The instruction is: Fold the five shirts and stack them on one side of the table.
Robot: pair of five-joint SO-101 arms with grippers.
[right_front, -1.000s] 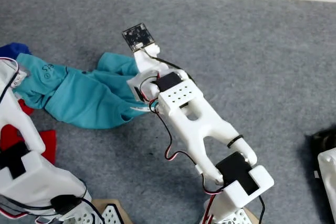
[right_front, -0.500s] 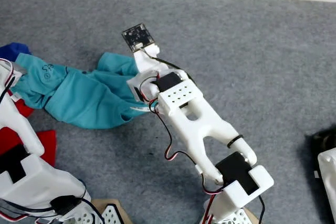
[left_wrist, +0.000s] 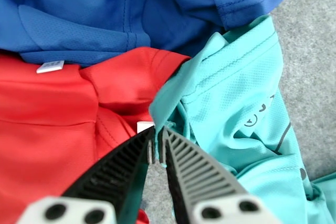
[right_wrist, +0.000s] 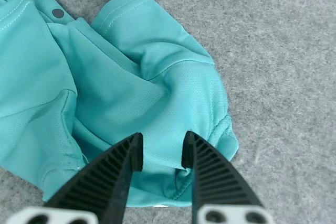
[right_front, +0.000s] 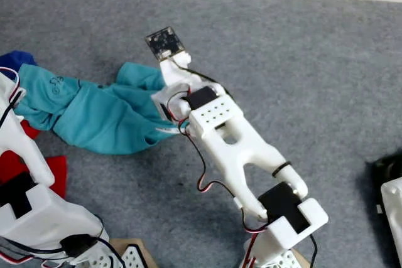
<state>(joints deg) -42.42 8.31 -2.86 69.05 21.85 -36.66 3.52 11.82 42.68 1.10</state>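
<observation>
Change: the left arm (right_front: 25,149) has shifted slightly outward since a second ago, but the teal shirt's (right_front: 94,117) collar end has not moved with it. The right arm (right_front: 232,136) has stayed put.
Left jaws: closed, pinching an edge of the teal shirt (left_wrist: 236,103) right at the tips.
Right jaws: open, tips hovering above the teal shirt (right_wrist: 131,77), with nothing between them.
Teal shirt: crumpled and unfolded, strung out on the tabletop (right_front: 314,61) from the left jaws to the right jaws. Most of the cloth lies between the two.
Red shirt: (left_wrist: 52,114) just beside the left jaws, touching the pinched teal edge. A small white tag (left_wrist: 144,127) sits just ahead of the tips. In the high view a red patch (right_front: 56,171) shows beside the left arm.
Blue shirt: (left_wrist: 105,9) beyond the left jaws' tips, past the red shirt, touching both red and teal. It is rumpled.
Tabletop: grey and felt-like; it shows bare beyond the right jaws' tips (right_wrist: 283,51).
</observation>
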